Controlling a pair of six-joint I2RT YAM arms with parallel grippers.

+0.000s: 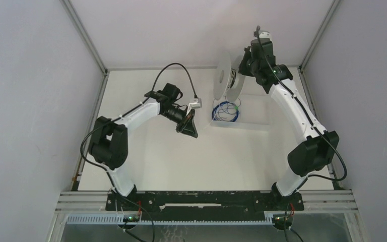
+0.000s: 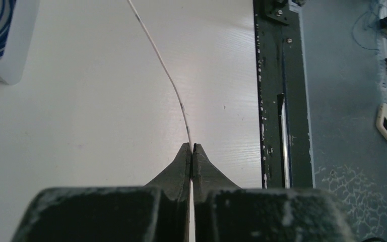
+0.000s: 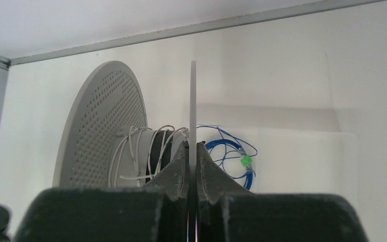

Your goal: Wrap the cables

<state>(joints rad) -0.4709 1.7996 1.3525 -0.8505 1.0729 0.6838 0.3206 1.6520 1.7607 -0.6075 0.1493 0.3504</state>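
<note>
- Left pincer (image 2: 192, 147) (image 1: 189, 126): closed, tips pinching the cable (image 2: 166, 70), a thin pale strand.
- From the tips the cable runs up in a gentle curve, free of the desk (image 1: 181, 161), and out of the top of the left wrist view. It has dark marks along it.
- Right pincer (image 3: 192, 146) (image 1: 243, 68): closed on the thin edge of the spool (image 3: 106, 126) (image 1: 224, 75), gripping the near flange edge-on. The far flange is perforated.
- The spool is held up on edge above the back of the desk. Loose pale cable turns (image 3: 146, 151) sit unevenly on its hub.
- A blue coil (image 3: 216, 145) with a green tag (image 3: 243, 161) lies in a white tray (image 1: 252, 123) just beside the spool.
- Top view: can't make out the strand between the left pincer and the spool, too fine.
- The black base rail (image 2: 277, 101) is visible in the left wrist view.
</note>
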